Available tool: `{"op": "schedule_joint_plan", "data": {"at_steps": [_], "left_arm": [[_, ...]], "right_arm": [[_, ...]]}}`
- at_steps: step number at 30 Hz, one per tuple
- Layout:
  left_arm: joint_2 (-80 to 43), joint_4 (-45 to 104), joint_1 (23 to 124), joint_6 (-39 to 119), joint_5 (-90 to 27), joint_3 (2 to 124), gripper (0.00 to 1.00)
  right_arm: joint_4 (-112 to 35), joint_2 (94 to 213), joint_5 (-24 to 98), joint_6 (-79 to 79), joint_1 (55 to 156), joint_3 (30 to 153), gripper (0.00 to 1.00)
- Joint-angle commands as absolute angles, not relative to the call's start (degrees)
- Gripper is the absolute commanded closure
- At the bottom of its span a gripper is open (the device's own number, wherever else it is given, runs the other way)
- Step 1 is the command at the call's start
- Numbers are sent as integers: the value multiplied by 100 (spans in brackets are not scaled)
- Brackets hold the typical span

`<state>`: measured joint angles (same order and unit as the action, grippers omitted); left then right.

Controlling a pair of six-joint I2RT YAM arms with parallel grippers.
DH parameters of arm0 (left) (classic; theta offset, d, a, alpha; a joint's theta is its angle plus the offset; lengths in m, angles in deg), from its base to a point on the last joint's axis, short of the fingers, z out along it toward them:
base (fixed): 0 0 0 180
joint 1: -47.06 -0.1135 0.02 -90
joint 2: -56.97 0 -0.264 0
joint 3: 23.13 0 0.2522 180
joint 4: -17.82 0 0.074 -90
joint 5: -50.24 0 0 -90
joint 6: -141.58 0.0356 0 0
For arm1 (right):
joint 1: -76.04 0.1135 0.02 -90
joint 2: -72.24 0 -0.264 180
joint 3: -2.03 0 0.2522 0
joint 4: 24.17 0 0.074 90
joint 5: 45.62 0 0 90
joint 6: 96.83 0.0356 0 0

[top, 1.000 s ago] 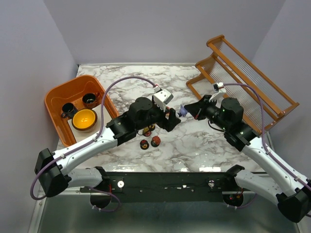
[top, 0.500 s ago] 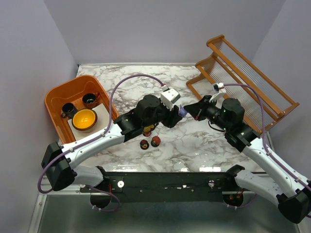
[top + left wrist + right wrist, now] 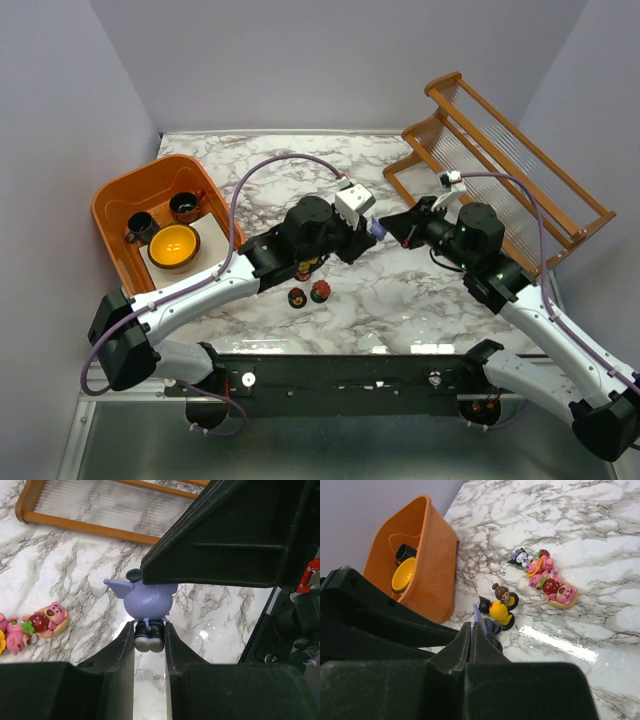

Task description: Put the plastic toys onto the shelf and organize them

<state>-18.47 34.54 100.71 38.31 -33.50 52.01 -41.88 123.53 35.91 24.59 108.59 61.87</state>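
Left gripper (image 3: 150, 636), right gripper (image 3: 471, 631) both pinch a lilac plastic figurine (image 3: 147, 600); far-right orange-brown wooden shelf (image 3: 90, 527) bare; other figurines (image 3: 554, 587) unplaced.

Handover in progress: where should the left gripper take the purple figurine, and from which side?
By the narrow dark body under the head, coming from the feet end. The purple figurine has a wide round head with ears sticking out, and the right gripper is shut on its top, so only the body is free and slim enough. The left gripper sits there, fingers against both sides.
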Motion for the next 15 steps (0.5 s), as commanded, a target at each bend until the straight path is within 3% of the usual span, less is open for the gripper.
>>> {"op": "schedule_joint_plan", "data": {"at_steps": [1,7,10,15], "left_arm": [[-1748,3220,10076,3963,-3212,5092,100],[-1458,3185,9998,4569,-2905,4803,100],[-1230,3045,9822,4841,-2519,4574,100],[-869,2956,9111,5123,-1157,4214,100]], "right_arm": [[-4110,12260,3287,2420,10891,6237,93],[-4312,12216,3251,2271,10891,6395,43],[-4549,12216,3181,2008,10882,6597,28],[-5373,12365,2734,893,10873,7220,16]]}}
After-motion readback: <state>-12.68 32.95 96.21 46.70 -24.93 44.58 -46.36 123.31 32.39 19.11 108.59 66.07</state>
